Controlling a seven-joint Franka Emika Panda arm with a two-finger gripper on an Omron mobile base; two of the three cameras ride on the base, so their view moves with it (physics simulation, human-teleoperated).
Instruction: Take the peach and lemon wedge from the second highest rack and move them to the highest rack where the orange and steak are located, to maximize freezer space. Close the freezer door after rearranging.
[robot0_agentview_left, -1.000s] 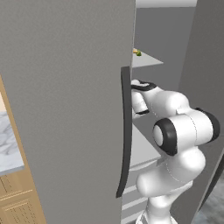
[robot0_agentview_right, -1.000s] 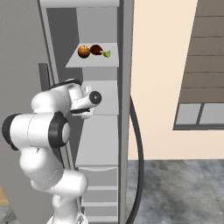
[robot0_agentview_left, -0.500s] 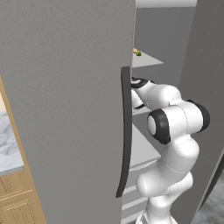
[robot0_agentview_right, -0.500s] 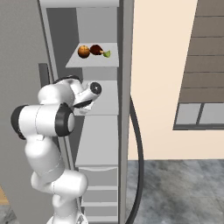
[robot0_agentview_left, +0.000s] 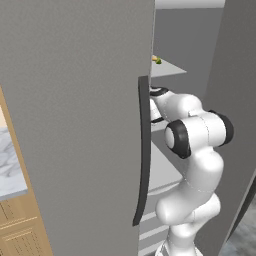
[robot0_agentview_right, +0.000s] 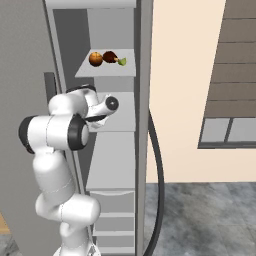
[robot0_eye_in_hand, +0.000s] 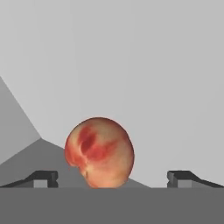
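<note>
a: what changed?
b: the arm has reached deeper into the freezer. the tool (robot0_eye_in_hand: 112, 178) is spread around the peach (robot0_eye_in_hand: 99, 152) on a shelf; no writing.

You are looking into an open freezer whose freezer door stands swung out on the right; the tall flat grey door on the left is shut, its long curved dark handle (robot0_agentview_left: 143, 150) on the edge nearest the compartment. Inside, the thin flat pale grey highest rack (robot0_agentview_right: 100, 71) sits above several similar shelves. On it, the small round orange fruit (robot0_agentview_right: 95, 59) lies furthest left, the dark red-brown steak (robot0_agentview_right: 109, 56) just right of it, and the tiny yellow-green lemon wedge (robot0_agentview_right: 122, 61) right of the steak, touching or nearly so. One shelf lower, the round reddish peach (robot0_eye_in_hand: 99, 152) rests on the shelf, between the two fingertips (robot0_eye_in_hand: 43, 178) of the wide-set two-finger gripper (robot0_eye_in_hand: 113, 179) and just ahead of them.
</note>
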